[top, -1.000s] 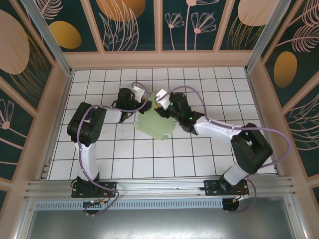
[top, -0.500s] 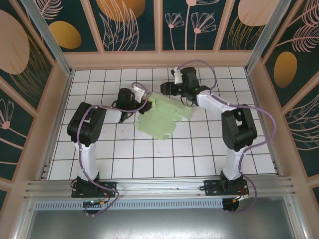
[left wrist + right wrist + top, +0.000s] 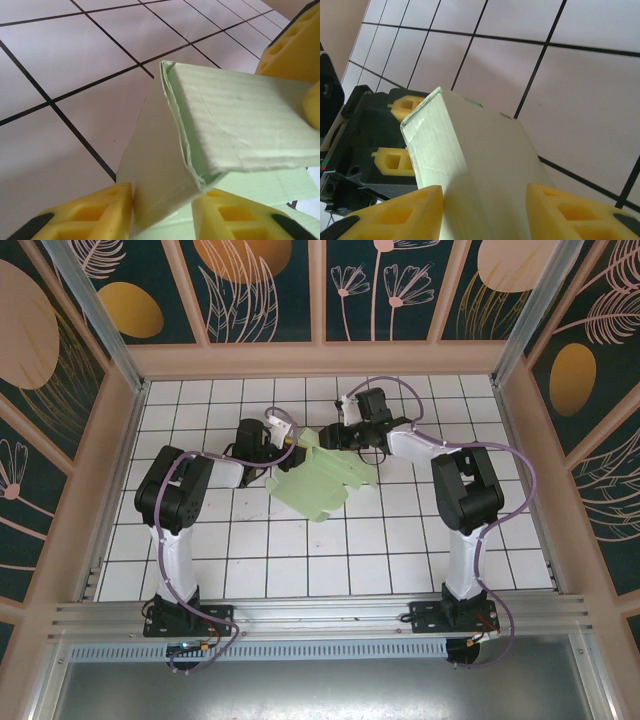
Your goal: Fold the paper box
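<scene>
Top external: left hand (image 3: 288, 446) and right hand (image 3: 328, 438) sit at paper box (image 3: 318, 480) far edge, both part-open with card between fingers; can't tell whether either grips.

paper box (image 3: 480, 165): one end cut off at frame edge | left gripper (image 3: 400, 132): partly hidden behind paper box

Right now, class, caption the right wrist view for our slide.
The right gripper straddles a folded corner of the paper box.
</scene>
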`<state>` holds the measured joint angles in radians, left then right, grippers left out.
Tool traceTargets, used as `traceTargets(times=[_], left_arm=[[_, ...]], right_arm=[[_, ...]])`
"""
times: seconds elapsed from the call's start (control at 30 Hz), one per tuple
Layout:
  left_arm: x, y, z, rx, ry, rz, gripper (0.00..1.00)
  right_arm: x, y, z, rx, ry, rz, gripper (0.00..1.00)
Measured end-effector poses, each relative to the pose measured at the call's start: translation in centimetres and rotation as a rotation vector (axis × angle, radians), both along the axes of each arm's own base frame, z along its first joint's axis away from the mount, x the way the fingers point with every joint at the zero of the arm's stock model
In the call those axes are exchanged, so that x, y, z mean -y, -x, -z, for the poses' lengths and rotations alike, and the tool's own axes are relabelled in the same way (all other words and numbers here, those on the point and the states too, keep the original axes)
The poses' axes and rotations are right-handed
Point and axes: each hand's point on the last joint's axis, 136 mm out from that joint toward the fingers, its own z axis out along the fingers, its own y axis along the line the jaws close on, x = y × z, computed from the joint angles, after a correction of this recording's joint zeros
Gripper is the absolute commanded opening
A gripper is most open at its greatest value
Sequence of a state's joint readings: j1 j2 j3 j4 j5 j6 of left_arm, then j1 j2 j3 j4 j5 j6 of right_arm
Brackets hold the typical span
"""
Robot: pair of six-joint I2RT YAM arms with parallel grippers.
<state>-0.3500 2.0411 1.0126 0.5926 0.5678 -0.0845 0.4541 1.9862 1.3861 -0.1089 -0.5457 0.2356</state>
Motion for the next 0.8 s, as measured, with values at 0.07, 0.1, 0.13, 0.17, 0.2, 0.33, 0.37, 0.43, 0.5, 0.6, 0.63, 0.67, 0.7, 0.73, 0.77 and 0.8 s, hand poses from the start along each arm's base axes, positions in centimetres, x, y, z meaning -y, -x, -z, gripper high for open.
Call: traceTargets(times=[0.07,0.1,0.13,0.17,0.2,0.33,0.37,0.43,0.5,0.6,0.63,0.67,0.7,0.73,0.77,0.8], left_arm=[[-0.1,0.2,0.2,-0.007,-0.001,-0.001,0.41],[-0.1,0.2,0.3,-0.01,-0.002,-0.001,0.41],[-0.1,0.3,0.4,-0.012,-0.003,-0.001,0.41],[-0.1,0.3,0.5,-0.014,-0.004,-0.001,0.42],[-0.1,0.4,0.5,-0.016,-0.004,-0.001,0.42],[-0.2,0.4,0.6,-0.019,-0.006,-0.001,0.44],[-0.2,0.4,0.6,-0.021,-0.007,0.0,0.45],[-0.2,0.5,0.7,-0.022,-0.01,0.001,0.49],[-0.2,0.5,0.8,-0.022,-0.013,0.002,0.53],[-0.3,0.7,1.1,-0.028,-0.016,0.003,0.59],[-0.3,0.8,1.1,-0.031,-0.016,0.002,0.61],[-0.3,0.8,1.2,-0.031,-0.016,0.002,0.61],[-0.3,0.8,1.2,-0.032,-0.016,0.002,0.61],[-0.3,0.8,1.2,-0.032,-0.016,0.002,0.6],[-0.3,0.8,1.2,-0.033,-0.016,0.001,0.58],[-0.3,0.8,1.2,-0.033,-0.016,0.001,0.54]], right_arm=[[-0.1,0.2,0.1,-0.009,-0.007,-0.001,0.47],[-0.1,0.2,0.1,-0.009,-0.01,-0.002,0.47],[-0.1,0.2,0.1,-0.007,-0.012,-0.001,0.47],[-0.1,0.2,0.1,-0.007,-0.013,0.0,0.47],[-0.2,0.2,0.1,-0.007,-0.014,0.0,0.47],[-0.2,0.2,0.0,-0.007,-0.016,0.003,0.48],[-0.2,0.2,0.0,-0.01,-0.017,0.006,0.48],[-0.2,0.2,0.0,-0.013,-0.019,0.009,0.48],[-0.2,0.2,0.0,-0.017,-0.02,0.013,0.48],[-0.1,0.1,0.0,-0.017,-0.019,0.015,0.48],[-0.1,0.1,0.0,-0.018,-0.02,0.015,0.48],[-0.1,0.1,0.0,-0.019,-0.02,0.016,0.48],[-0.1,0.1,0.0,-0.019,-0.02,0.016,0.48],[-0.1,0.1,0.0,-0.019,-0.021,0.016,0.48],[-0.1,0.1,0.0,-0.021,-0.023,0.016,0.48],[-0.1,0.1,0.0,-0.022,-0.025,0.017,0.49]])
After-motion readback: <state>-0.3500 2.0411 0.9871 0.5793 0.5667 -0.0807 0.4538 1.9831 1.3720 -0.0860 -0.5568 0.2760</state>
